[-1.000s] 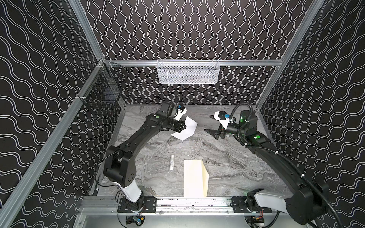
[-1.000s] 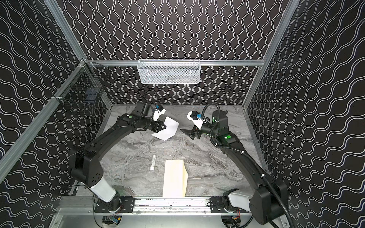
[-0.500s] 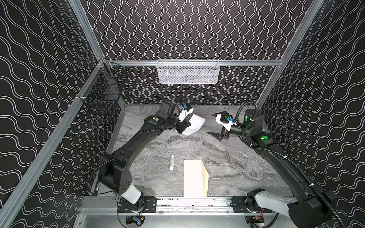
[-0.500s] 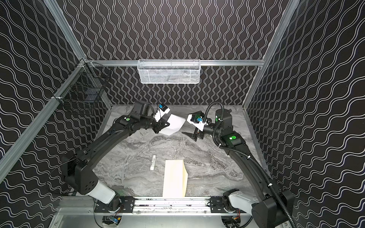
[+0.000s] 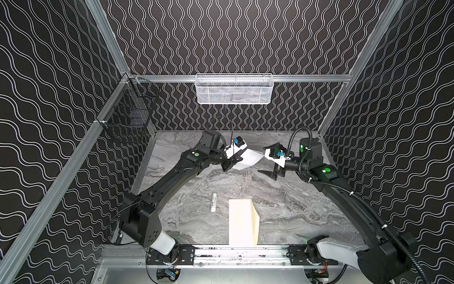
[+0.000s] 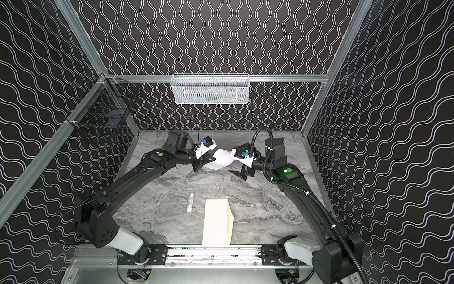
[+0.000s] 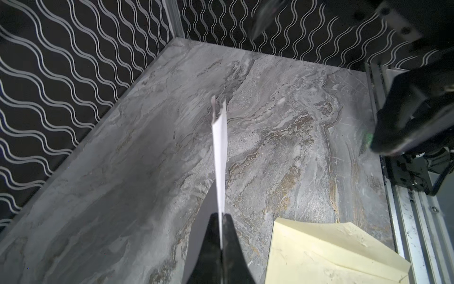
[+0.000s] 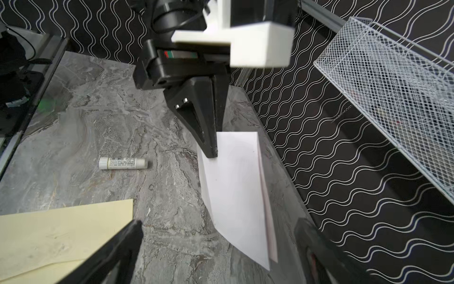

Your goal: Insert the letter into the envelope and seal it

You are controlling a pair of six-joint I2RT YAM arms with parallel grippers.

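The envelope point(image 7: 331, 255) is running off the edge in both wrist views; the stick point(image 5: 214, 202) is showing a label too small to read in both top views.

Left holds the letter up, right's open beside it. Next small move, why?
Probably close the right pincer on the free end of the letter. The left pincer pinches one end of the folded sheet in the air; in the right wrist view the other end sits between the open right fingers. Two grips should steady it for the envelope.
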